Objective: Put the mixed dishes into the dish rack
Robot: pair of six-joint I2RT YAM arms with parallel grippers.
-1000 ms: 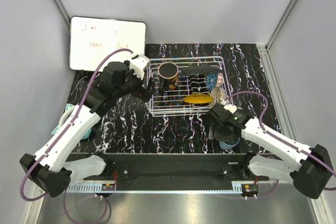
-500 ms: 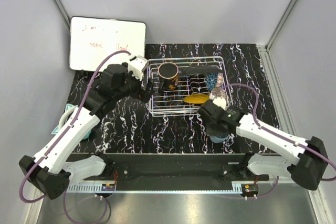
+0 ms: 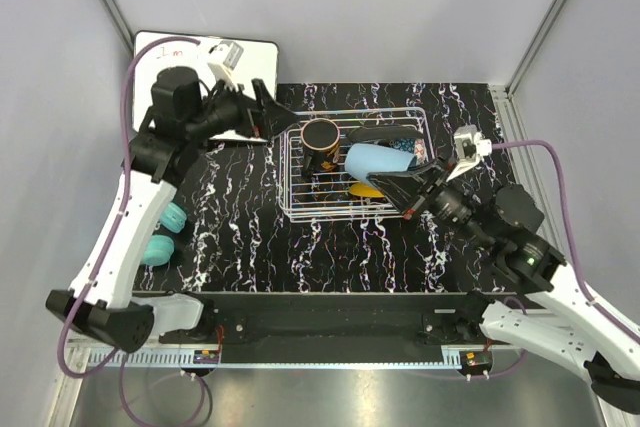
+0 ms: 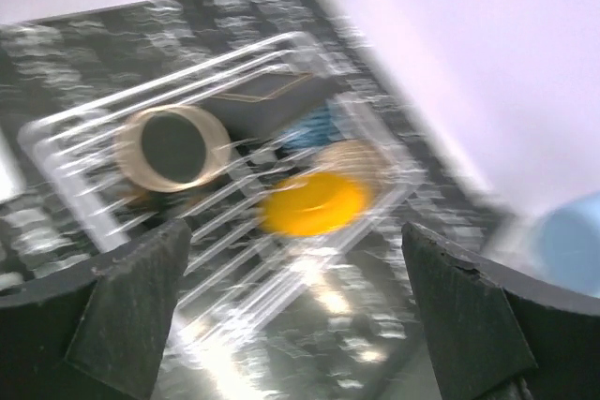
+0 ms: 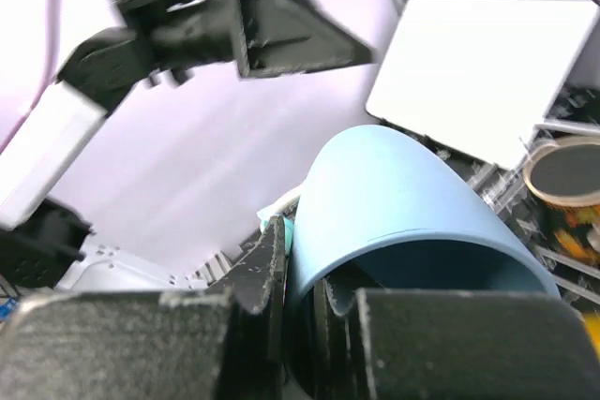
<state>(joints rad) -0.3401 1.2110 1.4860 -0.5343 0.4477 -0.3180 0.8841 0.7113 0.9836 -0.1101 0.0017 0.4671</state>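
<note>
My right gripper (image 3: 408, 187) is shut on the wall of the light-blue cup (image 3: 378, 160), which it holds tilted in the air over the right half of the white wire dish rack (image 3: 296, 187). In the right wrist view one finger sits outside the cup (image 5: 403, 203) and one inside its rim. The rack holds the black mug (image 3: 321, 139), the dark rectangular plate (image 3: 376, 133), the blue patterned bowl (image 3: 407, 150) and the yellow plate (image 3: 366, 190), partly hidden under the cup. My left gripper (image 3: 272, 115) hangs open and empty above the rack's left edge. Its blurred wrist view shows the mug (image 4: 173, 145) and yellow plate (image 4: 314, 203).
The whiteboard (image 3: 190, 62) lies at the back left, partly under the left arm. Teal headphones (image 3: 163, 235) rest on the marbled table (image 3: 240, 237) at the left. Grey walls enclose the table on three sides.
My right gripper shut on the light-blue cup near the table's front and raised it over the rack. The left arm lifted up and back from the rack's left side, toward the whiteboard.
</note>
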